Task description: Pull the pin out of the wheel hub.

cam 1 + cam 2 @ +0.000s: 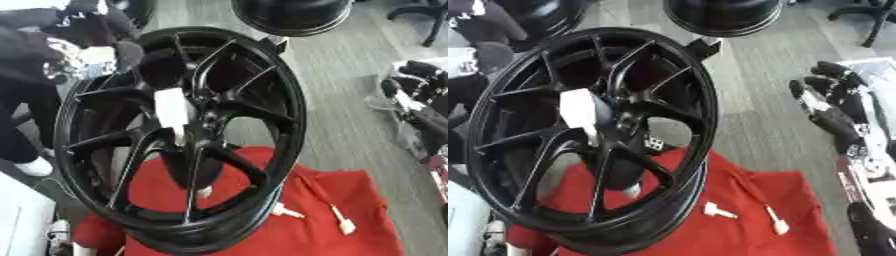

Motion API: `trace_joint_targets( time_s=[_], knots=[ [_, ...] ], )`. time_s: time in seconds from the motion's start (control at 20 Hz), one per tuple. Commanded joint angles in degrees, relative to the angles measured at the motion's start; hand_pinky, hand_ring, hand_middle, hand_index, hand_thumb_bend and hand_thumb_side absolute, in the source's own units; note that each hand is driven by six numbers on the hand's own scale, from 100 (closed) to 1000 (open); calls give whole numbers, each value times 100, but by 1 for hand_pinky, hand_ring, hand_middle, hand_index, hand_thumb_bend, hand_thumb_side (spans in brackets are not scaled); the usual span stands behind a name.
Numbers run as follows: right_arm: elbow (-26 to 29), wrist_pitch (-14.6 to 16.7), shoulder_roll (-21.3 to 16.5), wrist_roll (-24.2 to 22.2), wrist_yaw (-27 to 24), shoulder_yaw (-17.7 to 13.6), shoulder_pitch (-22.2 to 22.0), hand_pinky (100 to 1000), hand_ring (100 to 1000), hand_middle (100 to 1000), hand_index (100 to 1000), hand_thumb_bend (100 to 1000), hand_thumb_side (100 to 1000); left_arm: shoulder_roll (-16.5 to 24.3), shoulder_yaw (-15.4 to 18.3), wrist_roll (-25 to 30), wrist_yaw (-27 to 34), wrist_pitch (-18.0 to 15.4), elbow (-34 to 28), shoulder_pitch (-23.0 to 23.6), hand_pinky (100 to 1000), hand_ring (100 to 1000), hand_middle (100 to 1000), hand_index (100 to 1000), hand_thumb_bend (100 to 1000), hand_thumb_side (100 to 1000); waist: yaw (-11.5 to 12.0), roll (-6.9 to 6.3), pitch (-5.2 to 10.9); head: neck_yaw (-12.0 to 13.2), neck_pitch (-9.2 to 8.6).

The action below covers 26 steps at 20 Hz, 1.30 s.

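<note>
Lying nearest, a red cloth spreads under the wheel hub, two white pins loose on it right of the rim. Hub stands upright; a white pin projects from its centre. No legible writing. Right hand, fingers relaxed, idles right. Left hand upper left, grip unclear. Grey floor; another black wheel behind.
</note>
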<state>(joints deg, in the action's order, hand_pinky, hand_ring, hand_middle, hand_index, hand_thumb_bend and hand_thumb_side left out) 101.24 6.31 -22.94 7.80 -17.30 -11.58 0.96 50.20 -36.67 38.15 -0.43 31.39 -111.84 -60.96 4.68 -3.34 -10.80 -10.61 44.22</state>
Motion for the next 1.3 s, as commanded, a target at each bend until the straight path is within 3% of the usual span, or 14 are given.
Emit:
trace_joint_targets(
  time_s=[0.05, 0.35, 0.65, 1.1, 1.3],
  knots=[
    [103, -8, -150, 0, 28, -19, 24, 898, 736, 707, 746, 502, 187, -161, -94, 434, -217, 430, 260, -173, 829, 839, 827, 874, 297, 762, 3, 23, 75, -20, -10],
    [96, -20, -138, -16, 27, -11, 31, 898, 737, 707, 746, 500, 189, -594, -310, 532, -516, 344, 709, -320, 832, 836, 818, 862, 292, 495, -13, 30, 63, -18, -10],
    [96, -32, -140, -30, 29, 0, 38, 898, 737, 708, 746, 499, 191, -833, -441, 746, -908, 235, 969, -399, 827, 830, 808, 828, 386, 544, -29, 23, 55, -31, -10],
    [96, -39, -158, -46, 45, 10, 38, 898, 737, 708, 746, 495, 192, -1080, -594, 1044, -1367, -21, 1472, -446, 839, 839, 818, 830, 426, 597, -41, -11, 40, -24, -10],
    [99, -40, -162, -47, 41, 12, 47, 898, 737, 708, 745, 493, 192, -1114, -630, 1236, -1483, -93, 1493, -458, 846, 842, 810, 810, 532, 603, -56, -21, 37, -5, -10]
  ],
)
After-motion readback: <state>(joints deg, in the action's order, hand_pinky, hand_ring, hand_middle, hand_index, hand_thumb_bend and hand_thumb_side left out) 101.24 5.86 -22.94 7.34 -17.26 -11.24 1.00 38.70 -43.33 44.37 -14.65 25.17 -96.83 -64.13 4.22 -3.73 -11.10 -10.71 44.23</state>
